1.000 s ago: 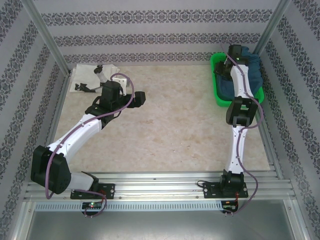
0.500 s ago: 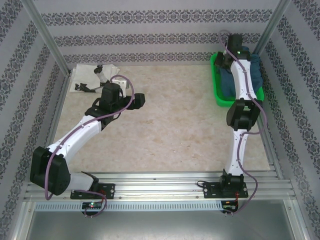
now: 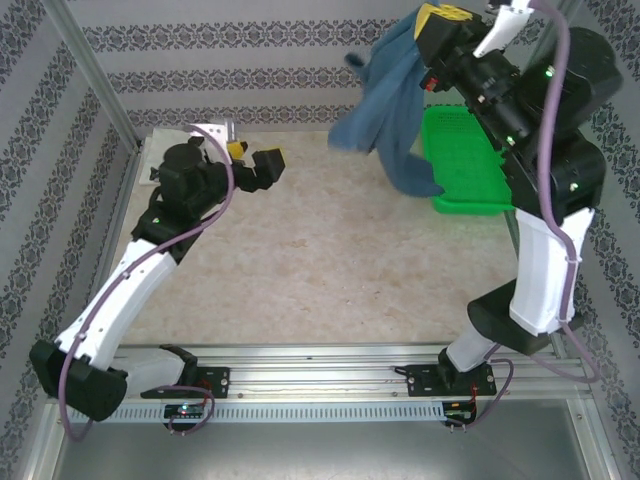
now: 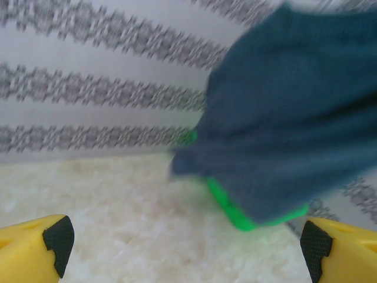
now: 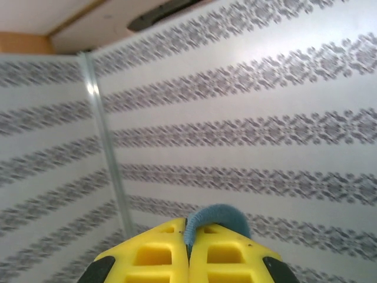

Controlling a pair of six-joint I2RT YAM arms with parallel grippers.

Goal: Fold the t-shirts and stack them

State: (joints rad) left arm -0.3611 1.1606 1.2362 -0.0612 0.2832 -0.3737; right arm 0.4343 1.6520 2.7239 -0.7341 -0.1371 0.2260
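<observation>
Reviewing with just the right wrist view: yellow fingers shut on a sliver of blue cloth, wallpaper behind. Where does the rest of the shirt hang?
Observer: From above, the right gripper holds the blue shirt high; it dangles over the far side of the table, left of the green basket.
Operator: Does it touch the basket?
Observer: Its lowest tip overlaps the basket's left rim in the picture; contact I cannot tell.
Operator: And the left arm?
Observer: The left gripper stands open above the table's far left, pointing toward the shirt.
</observation>
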